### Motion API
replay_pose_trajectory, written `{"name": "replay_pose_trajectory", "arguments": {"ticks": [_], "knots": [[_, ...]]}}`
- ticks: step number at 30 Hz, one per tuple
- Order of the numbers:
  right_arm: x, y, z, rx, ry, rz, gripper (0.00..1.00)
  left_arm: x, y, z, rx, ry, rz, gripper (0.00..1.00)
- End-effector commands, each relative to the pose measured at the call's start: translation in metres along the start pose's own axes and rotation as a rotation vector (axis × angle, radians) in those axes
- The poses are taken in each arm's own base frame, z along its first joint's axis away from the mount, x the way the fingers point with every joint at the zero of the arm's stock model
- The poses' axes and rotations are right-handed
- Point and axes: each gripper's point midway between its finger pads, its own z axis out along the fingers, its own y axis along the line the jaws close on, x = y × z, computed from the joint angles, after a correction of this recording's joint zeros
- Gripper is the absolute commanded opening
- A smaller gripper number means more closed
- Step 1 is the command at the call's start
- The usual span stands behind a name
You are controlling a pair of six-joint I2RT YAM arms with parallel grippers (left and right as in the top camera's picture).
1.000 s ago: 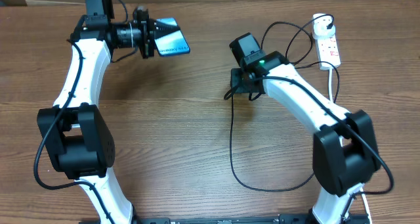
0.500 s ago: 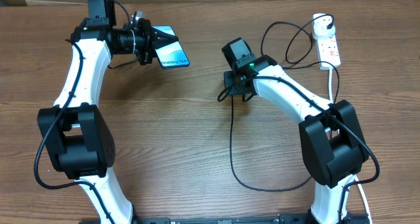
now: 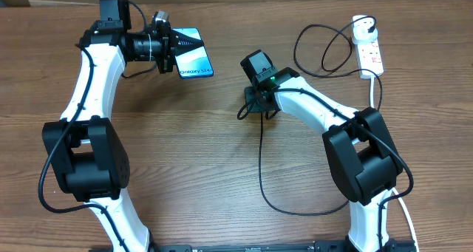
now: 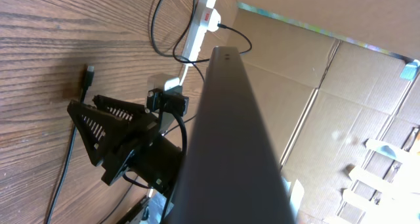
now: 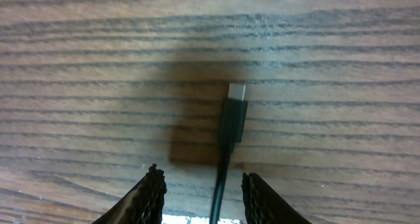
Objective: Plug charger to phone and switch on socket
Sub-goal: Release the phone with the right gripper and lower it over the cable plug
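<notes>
Right wrist camera looks straight down past my right gripper (image 5: 203,176), whose jaws stand moderately apart and hold nothing. The thin black cable of the charger (image 5: 223,159) runs between them without touching either side. Its connector (image 5: 234,112) lies flat on the table (image 5: 79,66) just ahead of the jaws, with the metal tip pointing away from me. I judge that I am placed like this so I can close on the cable right behind the connector, where a grip gives the best control of the tip. Across from this gripper, my left gripper (image 3: 170,48) is clamped on the phone (image 3: 194,60) and holds it off the wood, tilted. The lit screen faces up and the lower edge is turned roughly toward my right gripper, probably to offer the port. Dark writing along that edge reads "Galaxy S24". Well behind my right gripper lies the socket (image 3: 370,54), with the round white adapter (image 3: 361,30) sitting on its far end. Its red switches (image 4: 212,16) are visible, but any print on them is too small to read.
</notes>
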Motion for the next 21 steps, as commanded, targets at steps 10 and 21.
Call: {"name": "replay_pose_trajectory", "arguments": {"ticks": [10, 21], "knots": [[-0.010, 0.000, 0.010, 0.017, -0.030, 0.025, 0.37, 0.017, -0.019, -0.002, 0.038, 0.042, 0.069, 0.04], [-0.004, -0.009, 0.024, 0.028, 0.005, 0.037, 0.36, 0.017, -0.018, -0.002, 0.036, 0.041, 0.068, 0.04]]}}
